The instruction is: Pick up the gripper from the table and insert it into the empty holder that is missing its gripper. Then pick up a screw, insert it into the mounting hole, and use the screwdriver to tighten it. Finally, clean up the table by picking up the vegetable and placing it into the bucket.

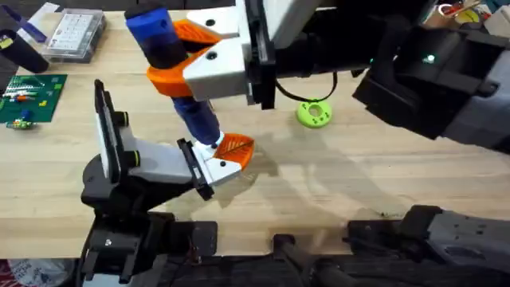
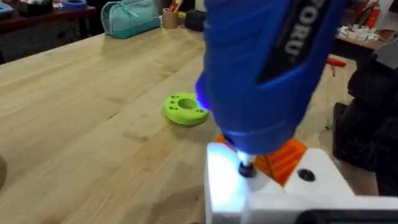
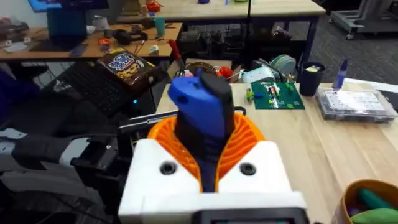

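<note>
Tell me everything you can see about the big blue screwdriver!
The screwdriver is a thick, bright blue cylinder that looks like plastic, with grey lettering on its side in the left wrist view. The right gripper clamps it between orange ribbed pads set in white blocks. It leans over the wooden table, its narrow end pointing down. Its metal tip sits on the white base of the small orange gripper mounted on the holder.

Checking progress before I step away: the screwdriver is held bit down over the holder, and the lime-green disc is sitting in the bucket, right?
Not quite. The screwdriver is bit down over the holder, but the disc lies on the bare table, as the overhead view shows, not in the bucket.
</note>
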Robot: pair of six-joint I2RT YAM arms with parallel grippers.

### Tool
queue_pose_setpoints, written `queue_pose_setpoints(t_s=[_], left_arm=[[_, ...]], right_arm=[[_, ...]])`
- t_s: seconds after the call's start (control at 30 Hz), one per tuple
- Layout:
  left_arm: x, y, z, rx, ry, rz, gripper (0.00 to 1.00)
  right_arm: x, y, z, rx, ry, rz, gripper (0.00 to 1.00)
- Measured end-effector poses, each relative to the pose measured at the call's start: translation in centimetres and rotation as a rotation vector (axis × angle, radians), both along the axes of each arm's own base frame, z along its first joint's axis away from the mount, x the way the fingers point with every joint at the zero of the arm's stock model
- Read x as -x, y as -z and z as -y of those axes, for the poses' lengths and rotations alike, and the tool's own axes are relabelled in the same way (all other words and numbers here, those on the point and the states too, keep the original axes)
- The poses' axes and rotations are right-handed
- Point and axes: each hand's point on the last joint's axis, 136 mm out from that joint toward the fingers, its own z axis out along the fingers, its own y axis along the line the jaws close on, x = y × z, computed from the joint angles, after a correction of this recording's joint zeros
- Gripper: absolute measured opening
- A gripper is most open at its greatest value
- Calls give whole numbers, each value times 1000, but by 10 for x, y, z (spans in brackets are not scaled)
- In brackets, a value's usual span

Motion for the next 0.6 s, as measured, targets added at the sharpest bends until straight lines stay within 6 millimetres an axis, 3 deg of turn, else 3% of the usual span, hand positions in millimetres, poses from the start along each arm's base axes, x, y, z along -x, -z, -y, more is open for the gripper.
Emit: queue_pose_setpoints(t_s=[0.6], left_arm=[[1,0,0,3,6,-6,9]], right_arm=[[0,2,0,11,0,-10,78]])
